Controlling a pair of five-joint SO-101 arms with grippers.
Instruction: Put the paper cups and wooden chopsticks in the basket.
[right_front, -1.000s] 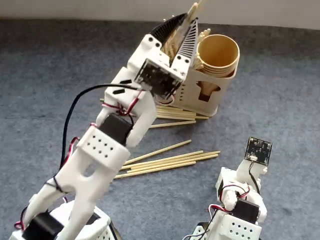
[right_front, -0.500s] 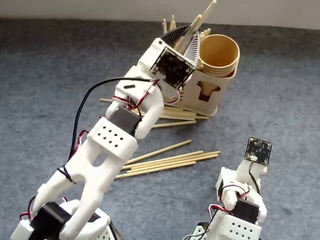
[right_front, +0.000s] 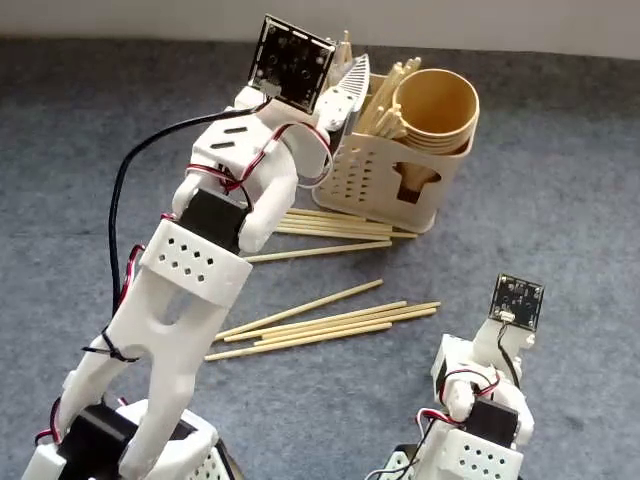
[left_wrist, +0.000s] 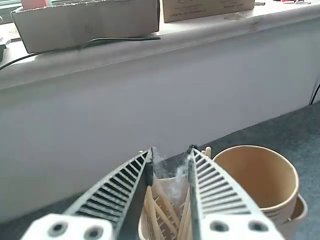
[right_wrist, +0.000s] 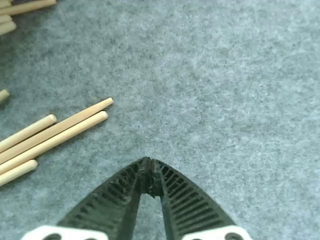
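A cream slotted basket (right_front: 385, 185) stands at the back of the table with stacked paper cups (right_front: 437, 108) in its right half and several wooden chopsticks (right_front: 385, 90) leaning in its left half. My left gripper (right_front: 345, 85) hovers over the basket's left rim. In the left wrist view it (left_wrist: 171, 150) is open and holds nothing, with the chopsticks (left_wrist: 159, 210) and the cups (left_wrist: 257, 175) below it. More chopsticks (right_front: 320, 322) lie loose on the table, and others (right_front: 335, 226) lie along the basket's foot. My right gripper (right_wrist: 149, 167) is shut and empty just above the mat, near some chopstick ends (right_wrist: 52, 132).
Grey carpet-like mat (right_front: 560, 230) covers the table, with open room on the right and far left. The right arm (right_front: 485, 400) is folded low at the front right edge. A pale wall (left_wrist: 150, 95) rises behind the basket.
The left gripper was shut on chopsticks over the basket. It has let them go into the basket, opened, and swung down and to the left. The right arm has kept still.
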